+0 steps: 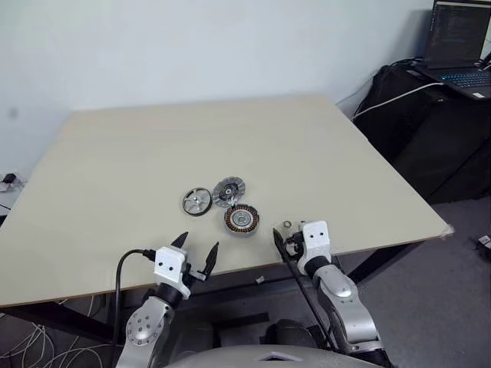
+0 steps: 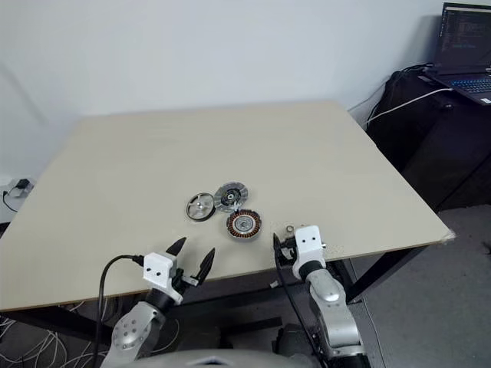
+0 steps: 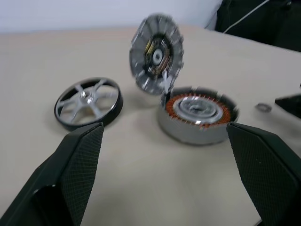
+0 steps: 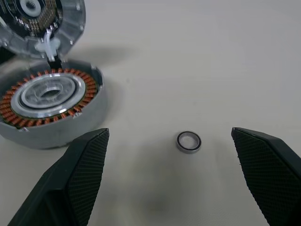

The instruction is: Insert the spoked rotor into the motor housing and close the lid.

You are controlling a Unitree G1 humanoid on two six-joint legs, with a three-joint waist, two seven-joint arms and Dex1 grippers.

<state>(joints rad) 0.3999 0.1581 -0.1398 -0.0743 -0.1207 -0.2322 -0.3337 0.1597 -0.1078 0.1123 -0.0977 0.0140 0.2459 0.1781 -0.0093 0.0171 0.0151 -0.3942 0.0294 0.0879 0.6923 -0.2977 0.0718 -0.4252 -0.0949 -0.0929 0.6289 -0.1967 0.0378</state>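
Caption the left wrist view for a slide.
Open left gripper faces the spoked rotor, the motor housing and its raised lid.

The right gripper point(image 4: 171, 176) has its two black textured fingers point(image 4: 82, 174) spread wide, with nothing held between them. A small loose ring point(image 4: 188, 141) lies flat on the table in the gap between the fingertips. The motor housing point(image 4: 49, 106) sits well apart from the ring, its copper-orange windings exposed around a silvery centre. The lid point(image 4: 44, 19) stands tilted up at the housing's far edge, joined to it there by a small white piece.
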